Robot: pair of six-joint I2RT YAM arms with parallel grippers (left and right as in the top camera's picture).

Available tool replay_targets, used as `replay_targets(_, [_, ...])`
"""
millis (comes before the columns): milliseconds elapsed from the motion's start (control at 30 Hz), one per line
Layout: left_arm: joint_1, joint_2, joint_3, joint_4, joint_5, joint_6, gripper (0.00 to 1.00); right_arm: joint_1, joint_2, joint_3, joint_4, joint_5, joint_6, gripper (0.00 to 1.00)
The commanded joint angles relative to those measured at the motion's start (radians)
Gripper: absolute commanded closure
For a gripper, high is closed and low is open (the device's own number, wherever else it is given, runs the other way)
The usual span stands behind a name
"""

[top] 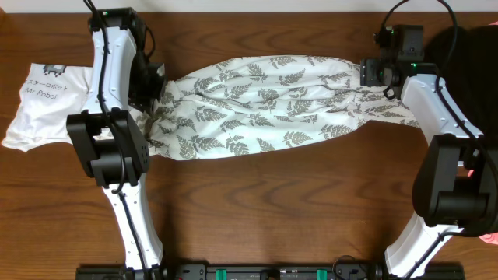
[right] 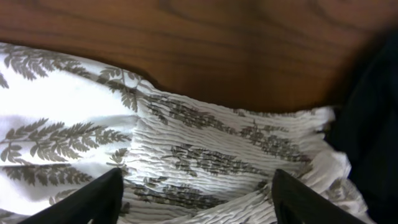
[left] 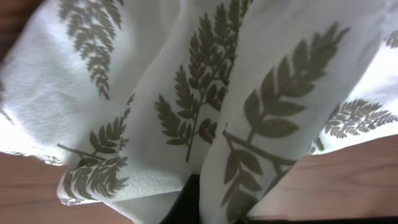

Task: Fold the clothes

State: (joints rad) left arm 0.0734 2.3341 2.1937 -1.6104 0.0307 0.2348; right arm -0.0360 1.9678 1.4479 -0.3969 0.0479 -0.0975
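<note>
This is looking like a robotics lab: a left arm (top: pixel 109 70) and right arm (top: pixel 436 109) are rising from a black rail (top: pixel 233 272) at a wooden bench (top: pixel 311 202), reaching over clothes (top: pixel 272 101), cables (top: pixel 392 14) are trailing, and a shirt (top: pixel 39 117) is reading "Mr Robot".

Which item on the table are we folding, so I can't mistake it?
Start at the wooden table; stretched lengthwise across its upper middle lies the fern-print garment. Unlike the plain white shirt at the left edge, it is long, crumpled, and covered all over in grey fern leaves.
</note>
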Motion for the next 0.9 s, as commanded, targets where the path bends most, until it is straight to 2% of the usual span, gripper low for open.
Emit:
replay_targets(0, [-0.003,-0.003,-0.014,-0.021,0.012,-0.012,0.94,-0.018,-0.017,0.041,-0.001,-0.018,-0.105,0.19])
replay_targets(100, [-0.003,-0.003,-0.014,-0.011,0.012,-0.012,0.94,-0.039,-0.013,0.07,-0.004,-0.019,-0.114,0.11])
replay_targets(267, [-0.003,-0.003,-0.014,-0.01,0.012,-0.012,0.94,-0.077,0.03,0.206,-0.106,-0.061,-0.129,0.08])
replay_targets(467, [-0.003,-0.003,-0.014,0.0,0.012,-0.012,0.94,-0.083,0.156,0.428,-0.27,-0.087,-0.239,0.04])
replay_targets(733, [-0.003,-0.003,-0.014,0.008,0.012,-0.012,0.94,-0.061,0.311,0.581,-0.364,-0.367,-0.375,0.01])
replay_targets(867, [-0.003,-0.003,-0.014,0.027,0.034,-0.012,0.94,-0.014,0.338,0.587,-0.352,-0.415,-0.434,0.01])
